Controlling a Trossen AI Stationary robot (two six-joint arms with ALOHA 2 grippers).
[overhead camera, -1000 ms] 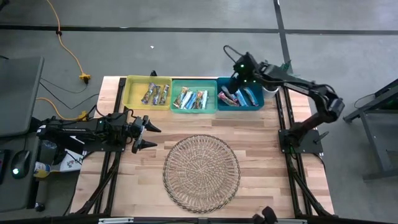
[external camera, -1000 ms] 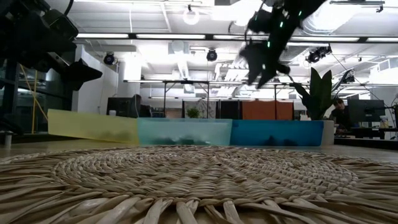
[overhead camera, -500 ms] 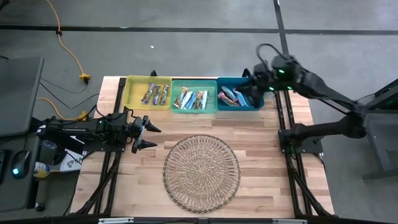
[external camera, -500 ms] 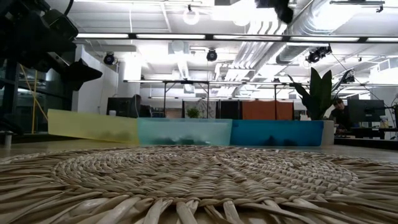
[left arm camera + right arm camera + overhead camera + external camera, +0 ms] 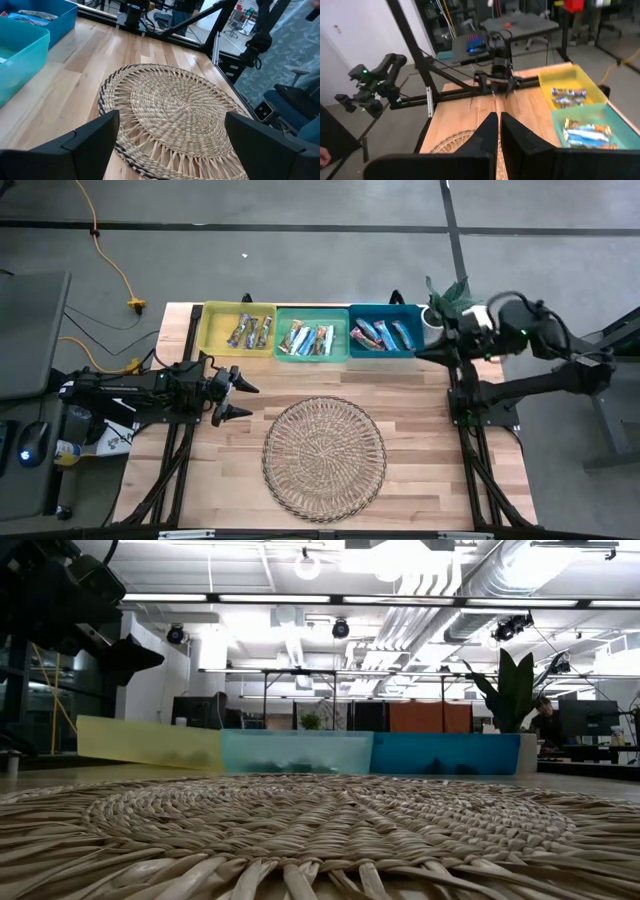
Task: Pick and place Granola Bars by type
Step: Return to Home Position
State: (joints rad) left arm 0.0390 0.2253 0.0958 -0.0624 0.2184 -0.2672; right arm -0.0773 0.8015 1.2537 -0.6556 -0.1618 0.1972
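Over the table's right edge, just beside the blue bin [image 5: 385,356], my right gripper [image 5: 498,120] hangs with its jaws closed on nothing. My left gripper [image 5: 240,400] waits at the left side, near the tray [image 5: 323,445], with its jaws wide apart and empty. Every one of the bars [image 5: 310,338] I can see lies in a bin along the far edge; none shows on the tray.

My right wrist sits close to the blue bin's corner and the plant [image 5: 450,290]. If I fold that arm home too low or too wide, I judge it could clip the rim, shove the row of bins, or knock the plant.

I count three bins, touching in a row. About three bars lie in the yellow bin [image 5: 238,308], about five in the teal bin [image 5: 312,310] and about five in the blue bin. They overlap, so I cannot be exact. I also count one tray and one plant.
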